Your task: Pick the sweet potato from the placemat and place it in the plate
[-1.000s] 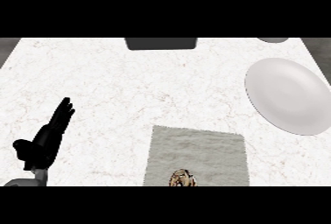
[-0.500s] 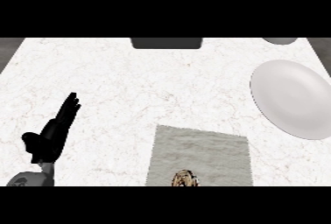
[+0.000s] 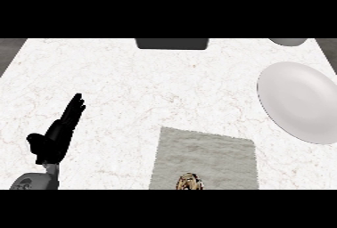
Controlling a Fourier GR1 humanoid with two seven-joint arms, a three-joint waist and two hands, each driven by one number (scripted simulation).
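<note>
Sweet potato (image 3: 189, 182): on placemat (image 3: 205, 156), bench's near edge, untouched. Plate (image 3: 299, 101): right edge, well apart. Left hand (image 3: 58, 132): open, resting. Risk: the long carry could shed it.

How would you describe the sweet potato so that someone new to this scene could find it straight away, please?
Start from the white marbled counter and find the grey placemat near its front edge, right of the open left hand. The sweet potato lies at that mat's near edge, partly cut off by the view. It is the only small brown, mottled thing; the plate is plain white.
</note>
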